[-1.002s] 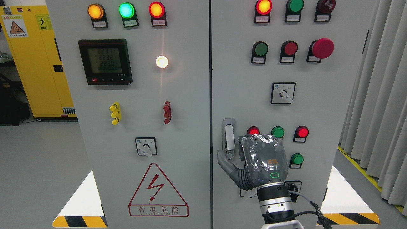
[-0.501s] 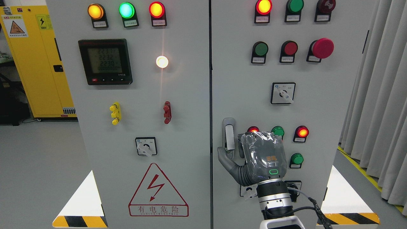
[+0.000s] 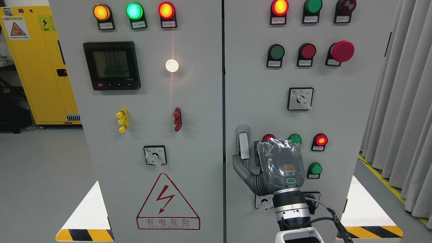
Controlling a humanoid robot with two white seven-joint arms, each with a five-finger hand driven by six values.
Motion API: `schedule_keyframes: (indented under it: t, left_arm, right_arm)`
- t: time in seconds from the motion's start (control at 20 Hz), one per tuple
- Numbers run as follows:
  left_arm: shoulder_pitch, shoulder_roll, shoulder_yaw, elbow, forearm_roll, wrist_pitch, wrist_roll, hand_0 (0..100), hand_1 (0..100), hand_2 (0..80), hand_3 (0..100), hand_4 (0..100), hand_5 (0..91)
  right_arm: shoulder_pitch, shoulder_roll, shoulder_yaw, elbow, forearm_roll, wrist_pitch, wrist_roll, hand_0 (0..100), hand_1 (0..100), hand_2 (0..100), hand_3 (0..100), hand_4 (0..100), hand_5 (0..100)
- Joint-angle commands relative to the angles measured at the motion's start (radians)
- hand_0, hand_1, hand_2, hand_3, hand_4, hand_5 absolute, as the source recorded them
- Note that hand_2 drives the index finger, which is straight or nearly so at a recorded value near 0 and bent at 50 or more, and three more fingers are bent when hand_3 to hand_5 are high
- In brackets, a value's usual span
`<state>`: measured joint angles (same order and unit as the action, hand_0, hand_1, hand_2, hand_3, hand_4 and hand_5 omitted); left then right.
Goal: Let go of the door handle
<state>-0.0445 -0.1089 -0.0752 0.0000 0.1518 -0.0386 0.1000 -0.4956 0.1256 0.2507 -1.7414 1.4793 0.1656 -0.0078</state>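
Head view: one right robot hand by one door handle, finger closure unclear.

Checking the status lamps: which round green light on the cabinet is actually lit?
The green light top row on the left door, between amber and red lamps; the other green ones look dark.

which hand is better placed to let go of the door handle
Right. The right hand is already at the door handle on the right door, thumb beside its lower end. No left hand shows in the head view.
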Motion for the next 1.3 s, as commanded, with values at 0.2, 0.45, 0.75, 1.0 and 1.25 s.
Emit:
schedule_keyframes:
  t: [0.2, 0.45, 0.75, 1.0, 1.25]
  left_arm:
    - [0.0, 0.0, 0.0, -0.012, 0.0, 0.0, 0.0, 12, 56, 0.0, 0, 0, 0.0]
    - [0.0, 0.0, 0.0, -0.012, 0.0, 0.0, 0.0, 12, 56, 0.0, 0, 0, 0.0]
    - [0.0, 0.0, 0.0, -0.012, 0.0, 0.0, 0.0, 12, 56, 0.0, 0, 0, 0.0]
    - [0.0, 0.0, 0.0, -0.012, 0.0, 0.0, 0.0, 12, 56, 0.0, 0, 0, 0.0]
    - [0.0, 0.0, 0.0, -0.012, 0.0, 0.0, 0.0, 12, 56, 0.0, 0, 0, 0.0]
  right_arm:
    - [-0.006, 0.0, -0.001, 0.01, -0.001, 0.0, 0.0, 39, 29, 92, 100, 100, 100]
    - [-0.006, 0.0, -0.001, 0.008, -0.001, 0.0, 0.0, 43, 30, 92, 100, 100, 100]
    - [-0.005, 0.0, -0.001, 0.005, -0.001, 0.002, 0.0, 50, 35, 92, 100, 100, 100]
    - [-0.003, -0.001, -0.001, 0.003, -0.001, 0.008, 0.0, 51, 36, 92, 100, 100, 100]
    - [0.002, -0.001, -0.001, 0.002, -0.001, 0.008, -0.003, 55, 37, 92, 100, 100, 100]
